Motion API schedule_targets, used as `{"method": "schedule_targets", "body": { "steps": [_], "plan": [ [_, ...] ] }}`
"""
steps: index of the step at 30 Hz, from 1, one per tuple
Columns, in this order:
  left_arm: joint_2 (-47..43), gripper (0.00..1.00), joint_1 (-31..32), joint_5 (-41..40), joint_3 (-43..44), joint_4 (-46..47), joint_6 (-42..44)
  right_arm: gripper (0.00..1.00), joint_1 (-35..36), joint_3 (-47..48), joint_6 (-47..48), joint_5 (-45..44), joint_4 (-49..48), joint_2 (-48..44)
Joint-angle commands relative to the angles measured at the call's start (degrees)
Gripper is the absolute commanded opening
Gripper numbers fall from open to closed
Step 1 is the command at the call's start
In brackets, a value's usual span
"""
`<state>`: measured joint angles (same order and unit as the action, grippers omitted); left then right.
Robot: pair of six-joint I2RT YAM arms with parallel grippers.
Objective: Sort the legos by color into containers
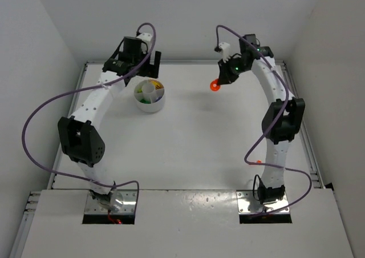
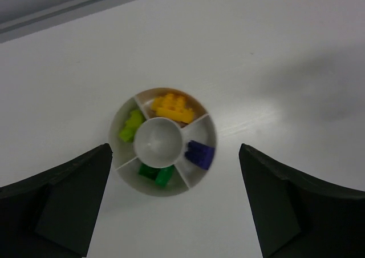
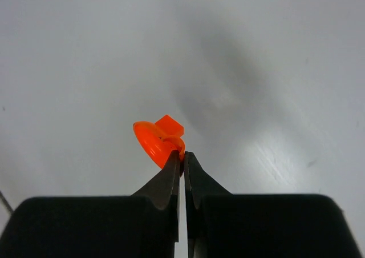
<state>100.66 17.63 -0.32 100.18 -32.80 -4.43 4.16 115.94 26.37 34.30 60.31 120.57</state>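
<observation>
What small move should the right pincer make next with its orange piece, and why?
Probably carry it left toward the white dish. The right pincer is shut on the orange piece, off to the dish's right, while yellow, green and blue bricks lie in separate sections. The open left pincer hovers over the dish, so approach carefully.
</observation>
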Motion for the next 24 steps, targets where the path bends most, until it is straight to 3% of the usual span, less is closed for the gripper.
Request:
{"method": "schedule_targets", "body": {
  "steps": [1, 4, 10, 13, 17, 24],
  "plan": [
    [-3.89, 1.00, -4.08, -12.94, -0.07, 2.29, -4.97, 0.00, 6.01, 4.99, -12.91, -0.20, -14.67, 0.89],
    [-5.21, 1.00, -6.98, -17.43, -1.91, 2.30, -6.47, 0.00, 10.06, 6.40, -17.40, -3.36, -21.26, 2.47],
    [-8.20, 1.00, -13.13, -17.96, -6.40, 2.30, -8.49, 0.00, 19.20, 5.01, -18.81, -12.67, -31.98, 4.49],
    [-9.61, 1.00, -15.69, -15.42, -8.51, 1.78, -11.04, 0.00, 23.06, 3.95, -16.80, -17.86, -35.87, 5.02],
    [-10.22, 1.00, -19.81, -11.29, -10.53, 1.77, -11.75, 0.00, 26.07, 9.20, -16.79, -21.29, -37.64, 9.75],
    [-11.28, 1.00, -20.88, -8.21, -12.73, 1.24, -11.22, 0.00, 31.25, 11.41, -13.90, -24.01, -43.70, 13.09]
  ]
}}
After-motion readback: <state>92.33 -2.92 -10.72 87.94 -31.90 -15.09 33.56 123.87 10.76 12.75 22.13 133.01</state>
